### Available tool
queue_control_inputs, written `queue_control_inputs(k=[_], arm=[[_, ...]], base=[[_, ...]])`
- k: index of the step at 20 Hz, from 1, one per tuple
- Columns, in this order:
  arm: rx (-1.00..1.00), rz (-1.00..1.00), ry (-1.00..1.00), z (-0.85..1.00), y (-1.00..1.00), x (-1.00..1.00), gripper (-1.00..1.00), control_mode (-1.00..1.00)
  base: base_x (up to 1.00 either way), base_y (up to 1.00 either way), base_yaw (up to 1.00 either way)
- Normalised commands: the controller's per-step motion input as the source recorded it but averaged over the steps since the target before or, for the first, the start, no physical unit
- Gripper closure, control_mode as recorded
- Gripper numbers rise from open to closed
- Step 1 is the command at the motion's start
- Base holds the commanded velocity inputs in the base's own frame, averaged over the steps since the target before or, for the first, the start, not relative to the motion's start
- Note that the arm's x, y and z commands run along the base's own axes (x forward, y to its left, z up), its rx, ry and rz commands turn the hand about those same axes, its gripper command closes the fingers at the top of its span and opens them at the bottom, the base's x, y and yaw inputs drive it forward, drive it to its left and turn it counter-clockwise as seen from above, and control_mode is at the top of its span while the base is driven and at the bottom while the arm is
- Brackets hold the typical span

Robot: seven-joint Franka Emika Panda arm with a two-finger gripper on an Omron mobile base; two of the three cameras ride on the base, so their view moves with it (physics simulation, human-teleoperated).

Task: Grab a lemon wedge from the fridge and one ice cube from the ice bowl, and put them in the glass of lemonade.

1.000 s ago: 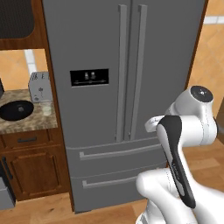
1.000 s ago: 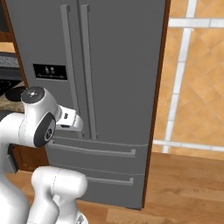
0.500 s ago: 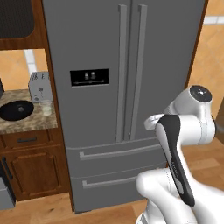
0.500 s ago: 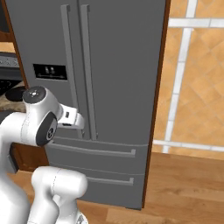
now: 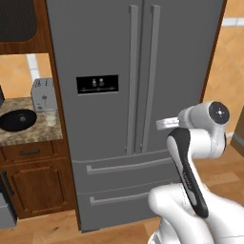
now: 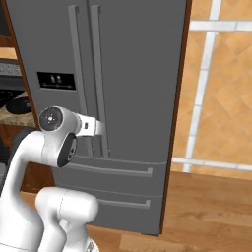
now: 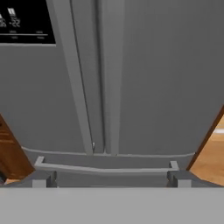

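Approach to the closed fridge [image 5: 138, 86]. My gripper [image 7: 109, 180] has its jaws spread fully apart and grasps nothing; the two tips stand level with the lower part of the door handles. In the hand view the two long door handles [image 7: 94, 74] rise from about 12 o'clock of the tips toward 11 o'clock, their long axis vertical in the room, side by side along the seam where the doors meet. The coming move, as I judge it, turns on this: I must lift toward 12 o'clock and bring one vertical handle between the jaws, across its length. The lemon wedge presumably lies behind these shut doors, so I cannot tell its place. In the left base view the counter [image 5: 47, 126] sits at 9 o'clock of the fridge, carrying the ice bowl [image 5: 18, 119], a toaster [image 5: 43, 94] and, just beside the toaster, the glass of lemonade [image 5: 51, 116]. The floor [image 6: 211, 197] is wood; tiled wall [image 6: 216, 74] lies at 3 o'clock.
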Motion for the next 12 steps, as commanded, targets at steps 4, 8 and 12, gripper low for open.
queue_control_inputs(k=[4, 8, 12], arm=[[0.02, 0.00, -0.05, 0.56, 0.00, 0.19, -1.00, -1.00], [0.00, 0.00, 0.00, 0.49, 0.00, 0.27, -1.00, -1.00], [0.00, 0.00, 0.00, 0.29, 0.00, 0.28, -1.00, -1.00]], base=[[0.00, 0.00, 0.00], [0.00, 0.00, 0.00], [0.00, 0.00, 0.00]])
